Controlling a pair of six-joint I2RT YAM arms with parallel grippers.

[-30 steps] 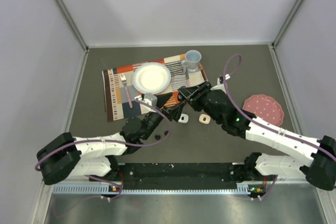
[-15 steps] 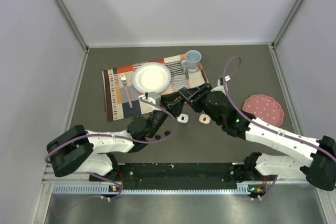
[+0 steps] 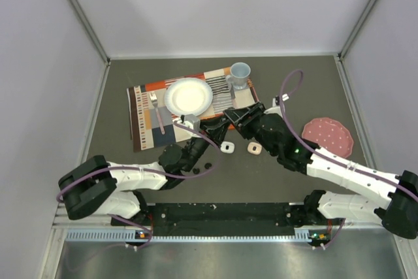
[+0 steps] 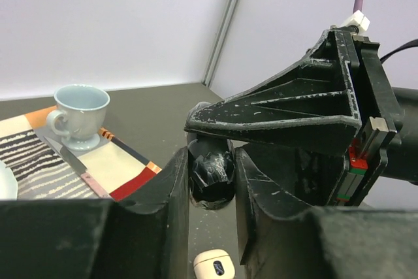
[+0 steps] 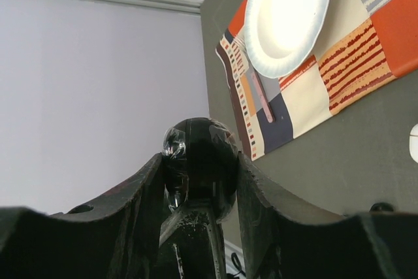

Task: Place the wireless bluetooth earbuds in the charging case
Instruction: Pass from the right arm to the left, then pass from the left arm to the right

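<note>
Over the placemat's (image 3: 147, 129) near edge, left gripper (image 4: 210, 187) and right gripper (image 5: 199, 168) both clamp a glossy black rounded piece (image 4: 212, 173); it seems light, hard and slippery, so better grip its widest middle.

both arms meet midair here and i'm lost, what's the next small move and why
Probably ease the right end effector open. It and the left end effector both look clamped on the same black round piece above the table, so neither can carry it off until one lets go.

Lab test cell: plain panel walls (image 3: 222, 4), aluminium frame (image 3: 80, 11).
</note>
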